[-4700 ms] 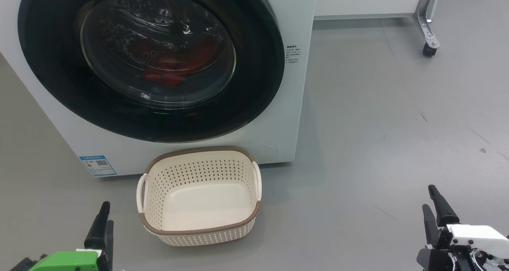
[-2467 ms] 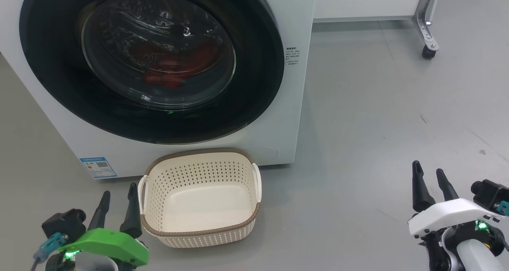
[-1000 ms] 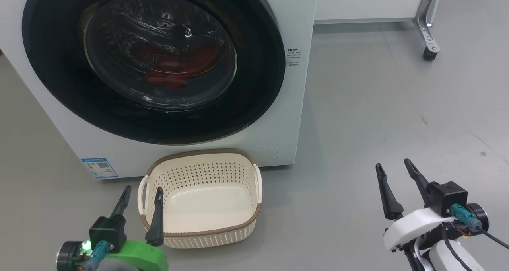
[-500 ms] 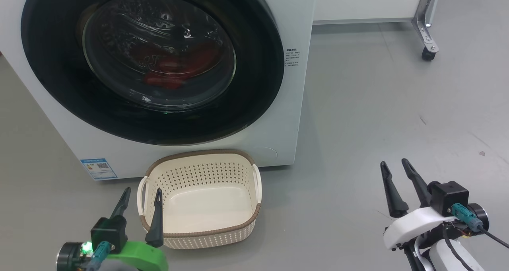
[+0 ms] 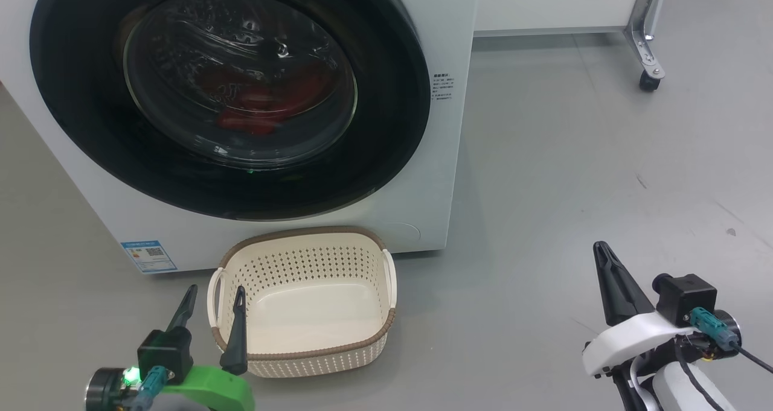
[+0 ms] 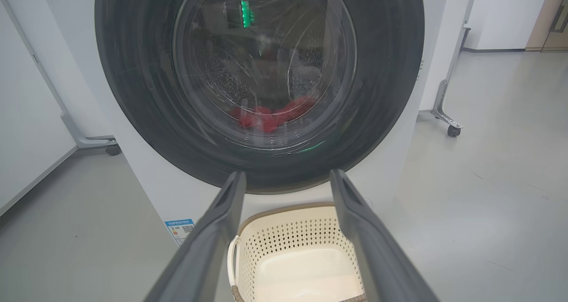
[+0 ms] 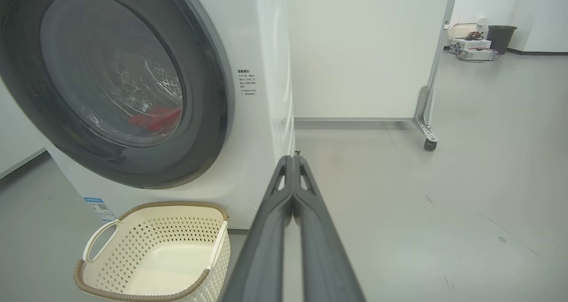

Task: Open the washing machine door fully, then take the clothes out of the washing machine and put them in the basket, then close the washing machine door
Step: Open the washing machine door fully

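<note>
The washing machine [image 5: 447, 157] is a big white box with smooth flat panels. Its top and left side are cut off by the edge of the head view. The washing machine door [image 5: 386, 97] is a wide, glossy black ring around a bulging clear glass bowl, and it sits flat against the front, closed. Through the glass the clothes [image 5: 266, 106] show as a dim red heap low in the perforated steel drum. Reflections blur them, so no trim or print can be made out. A green glint [image 6: 244, 13] lies on the glass in the left wrist view.

The basket [image 5: 302, 233] stands on the grey floor [image 5: 543, 187] just in front of the machine, below the door. It is cream perforated plastic, a rounded rectangle with a brown woven-look rim and a smooth bottom. A small blue sticker [image 5: 149, 255] sits at the machine's lower corner.

The left gripper [image 5: 215, 291] hovers at the basket's left handle with its dark tapered fingers [image 6: 213, 240] well apart. One finger overlaps the rim, and whether it touches cannot be told. The right gripper [image 5: 604, 254] is over bare floor, well apart from the basket, its fingers [image 7: 290, 204] pressed together on nothing.

Behind stand a white partition [image 5: 543, 0] and a metal leg on a caster [image 5: 649, 67].
</note>
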